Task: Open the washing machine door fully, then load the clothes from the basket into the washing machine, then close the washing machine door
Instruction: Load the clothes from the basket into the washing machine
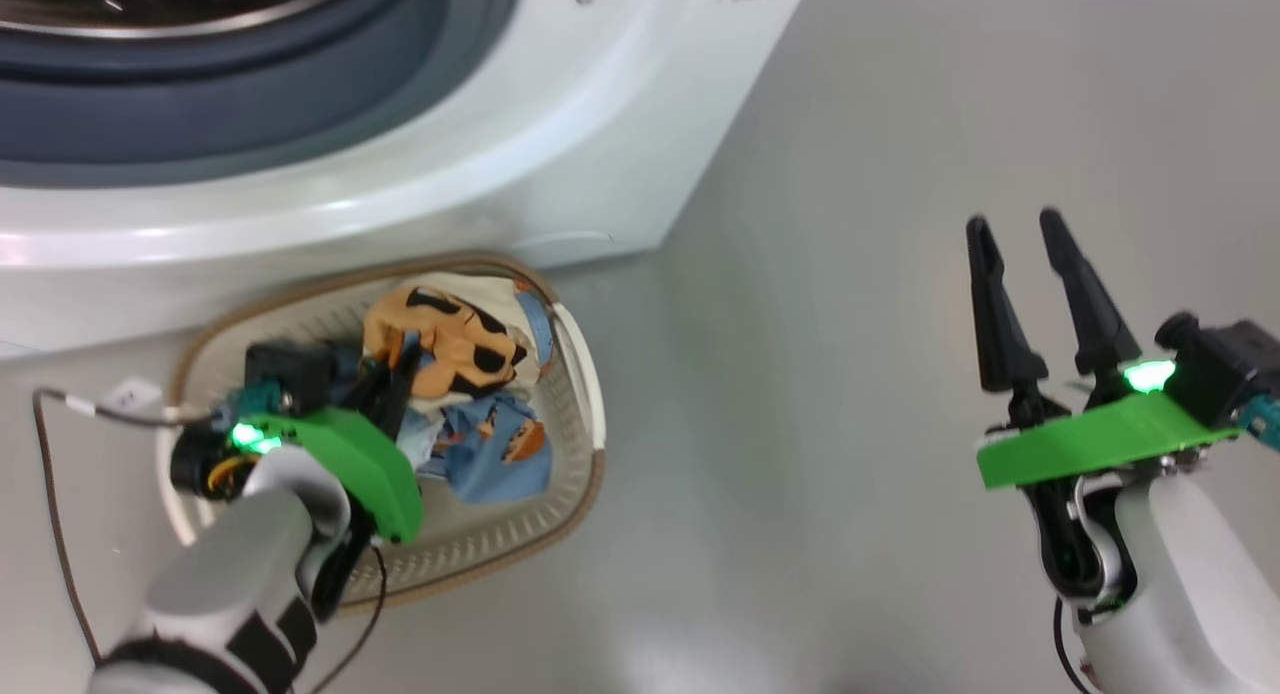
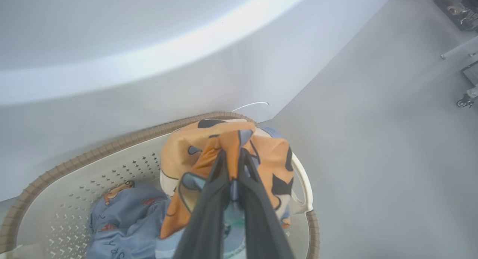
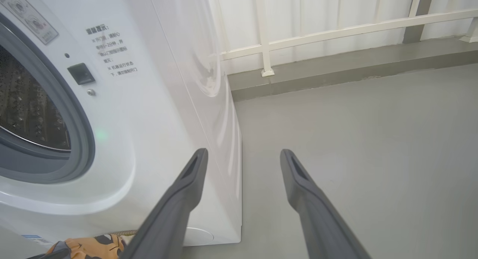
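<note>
Floor (image 1: 880, 394): grey and bare; open room right of the washer and basket, out to a curb (image 3: 336, 70) and a white railing (image 3: 336, 29) at the far side.
Washer (image 1: 420, 204): white box, far left; its mouth is uncovered, with a grey ring (image 1: 250, 94) around the steel drum (image 3: 26, 102). Its right front corner stands just beyond the basket.
Basket (image 1: 588, 394): on the floor close against the washer's foot, below the mouth; brown rim, perforated cream walls.
Clothes (image 1: 455, 349): in the basket, an orange bear-print piece bunched on top and blue pieces beneath.
Left gripper (image 2: 233, 156): reaches down into the basket, fingers pinched narrow on a fold of the orange cloth.
Right gripper (image 1: 1014, 222): fingers wide apart, holding nothing, over bare floor well right of the basket.
Writing: printed lines (image 3: 112, 50) right of the mouth, a sticker (image 3: 30, 16) above it and a small blue label (image 3: 31, 237) at the lower front corner, all too small to read.
</note>
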